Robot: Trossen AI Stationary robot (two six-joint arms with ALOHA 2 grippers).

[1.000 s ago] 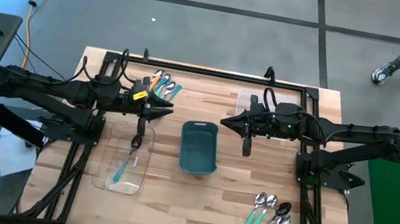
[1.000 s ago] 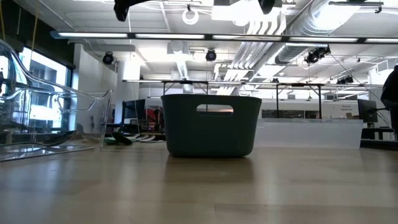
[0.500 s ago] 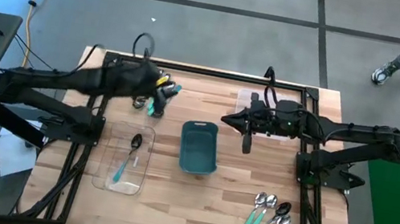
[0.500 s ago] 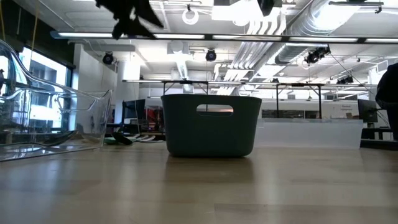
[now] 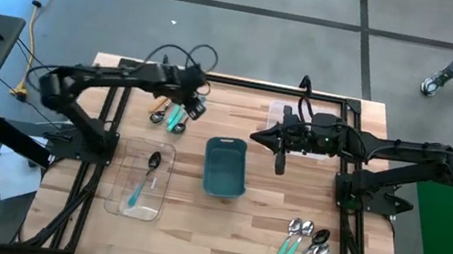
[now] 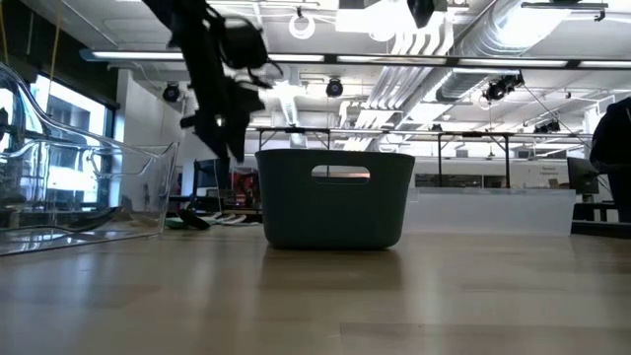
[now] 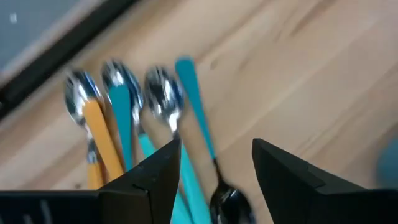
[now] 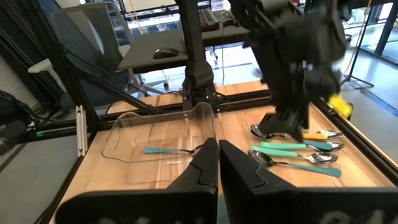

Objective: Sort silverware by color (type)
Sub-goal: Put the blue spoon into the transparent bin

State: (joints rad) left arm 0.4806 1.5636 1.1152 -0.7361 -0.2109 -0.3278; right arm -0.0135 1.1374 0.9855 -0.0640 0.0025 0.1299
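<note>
The left gripper [image 5: 181,112] hangs with fingers partly open over the far-left spoons [image 7: 134,106], holding nothing. The right gripper [image 5: 278,165], pinched shut and empty, waits beside the teal bin [image 5: 225,167].

These spoons look light, stiff and slick; a thin handle probably offers the surest pinch.

Only the high view shows the near-right spoon pile [image 5: 303,246]; the right wrist view also shows the teal spoon [image 5: 145,179] lying in the clear tray [image 5: 155,210].

A light butcher-block wooden table [image 5: 255,233] carries a teal rectangular plastic bin [image 5: 225,167] at its middle and a clear plastic tray [image 5: 142,179] to its left. Teal- and orange-handled spoons lie in one cluster [image 5: 171,116] near the far edge, another cluster [image 5: 302,248] at the near right.
</note>
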